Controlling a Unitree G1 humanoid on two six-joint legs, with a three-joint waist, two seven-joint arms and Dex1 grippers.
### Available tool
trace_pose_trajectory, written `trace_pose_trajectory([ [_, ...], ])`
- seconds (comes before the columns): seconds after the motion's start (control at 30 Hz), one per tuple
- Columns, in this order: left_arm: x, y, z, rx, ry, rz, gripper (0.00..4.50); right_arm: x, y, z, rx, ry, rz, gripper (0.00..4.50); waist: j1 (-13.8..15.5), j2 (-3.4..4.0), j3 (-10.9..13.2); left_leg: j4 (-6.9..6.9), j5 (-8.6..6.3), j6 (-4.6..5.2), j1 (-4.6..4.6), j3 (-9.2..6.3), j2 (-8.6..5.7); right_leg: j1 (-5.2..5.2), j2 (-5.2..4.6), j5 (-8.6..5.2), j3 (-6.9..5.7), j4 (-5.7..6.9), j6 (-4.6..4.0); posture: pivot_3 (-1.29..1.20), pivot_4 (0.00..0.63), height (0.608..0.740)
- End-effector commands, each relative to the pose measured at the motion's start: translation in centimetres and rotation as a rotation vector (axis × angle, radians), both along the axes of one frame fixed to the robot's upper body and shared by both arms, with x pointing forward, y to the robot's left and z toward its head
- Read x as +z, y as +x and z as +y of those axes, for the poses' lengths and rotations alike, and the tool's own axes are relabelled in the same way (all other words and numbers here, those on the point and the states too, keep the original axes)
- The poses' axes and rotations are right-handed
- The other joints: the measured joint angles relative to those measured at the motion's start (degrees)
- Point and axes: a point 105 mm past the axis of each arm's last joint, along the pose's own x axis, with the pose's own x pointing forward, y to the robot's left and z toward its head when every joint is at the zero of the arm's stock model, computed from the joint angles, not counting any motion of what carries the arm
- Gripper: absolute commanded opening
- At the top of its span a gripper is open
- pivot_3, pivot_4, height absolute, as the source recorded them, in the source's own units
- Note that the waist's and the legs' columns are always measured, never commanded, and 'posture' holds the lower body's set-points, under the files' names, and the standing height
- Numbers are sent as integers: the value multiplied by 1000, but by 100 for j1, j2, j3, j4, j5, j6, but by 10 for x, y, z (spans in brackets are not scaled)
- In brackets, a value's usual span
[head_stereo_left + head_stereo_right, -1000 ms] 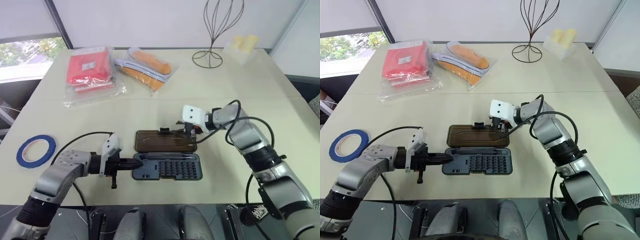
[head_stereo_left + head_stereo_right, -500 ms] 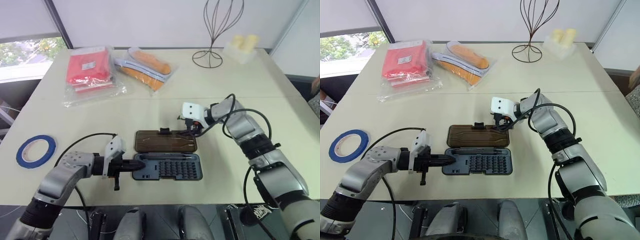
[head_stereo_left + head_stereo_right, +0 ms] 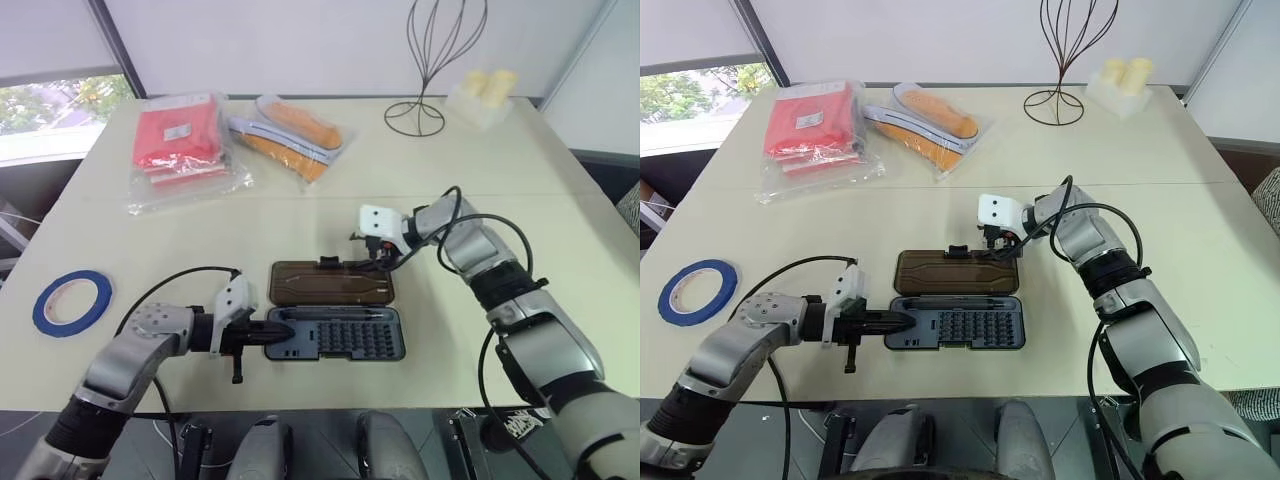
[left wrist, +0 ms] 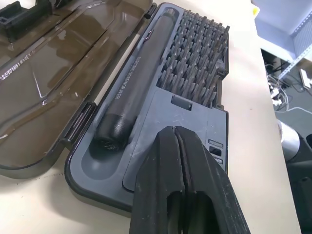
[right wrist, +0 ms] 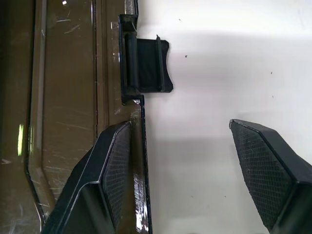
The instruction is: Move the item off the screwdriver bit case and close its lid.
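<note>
The blue tape roll [image 3: 72, 303] lay far left, off the case [image 3: 335, 333]. Left gripper [image 3: 277, 328], fingers closed and empty, rested on the tray; right gripper [image 5: 183, 161], fingers spread, straddled the lid's [image 3: 330, 282] far edge, apparently ready to lift it shut.

My head cameras look down across the table [image 3: 520, 200]. My wrist cameras sit close over the screwdriver bit case [image 4: 161, 112], which all views share.
</note>
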Motion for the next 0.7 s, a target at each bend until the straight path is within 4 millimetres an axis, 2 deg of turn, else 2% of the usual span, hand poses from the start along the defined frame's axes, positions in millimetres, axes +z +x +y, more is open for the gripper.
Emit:
trace_pose_trajectory([
  [0.03, -10, -2, 2, 0, 31, 20, 0, -7, -2, 0, 14, -28, 20, 2763, -1, 1, -1, 0, 0, 0, 1, 0, 0, 1, 0, 0, 0, 0, 0, 0, 150, 740],
  [0.1, -10, -2, 1, 1, 31, 17, 0, -9, -3, 0, 17, -31, 29, 1856, -2, 1, -1, 0, 0, 0, 3, 0, 0, 3, 0, 0, 0, 0, 0, 0, 150, 740],
  [0.17, -10, -2, 1, 1, 31, 14, 0, -12, -5, -1, 18, -38, 40, 1438, -2, 1, -1, 1, 0, 0, 4, 0, 0, 5, 0, 0, 0, 0, 0, 0, 150, 740],
  [0.27, -10, -2, 0, 2, 32, 8, 0, -17, -8, -2, 35, -54, 57, 376, -9, 1, -3, 2, 0, 1, 8, 0, 0, 9, 0, 0, 0, 0, 0, 0, 150, 740],
  [0.3, -10, -2, 0, 4, 33, 6, 0, -18, -9, -2, 38, -58, 62, 182, -12, 1, -4, 2, 0, 1, 11, 0, 0, 11, 0, 0, 0, 0, 0, 0, 150, 740],
  [0.33, -10, -2, 0, 7, 32, 4, 0, -19, -11, -2, 41, -60, 69, 65, -15, 1, -7, 2, 0, 1, 13, 0, 1, 13, 0, 0, 0, 0, 0, 0, 150, 740],
  [0.7, -9, 2, 2, 35, 25, -8, 0, -23, -17, 3, 71, -55, 87, 65, -5, 3, -8, 1, 0, 1, 15, -1, 1, 16, 0, 0, 0, 0, 0, 0, 150, 740],
])
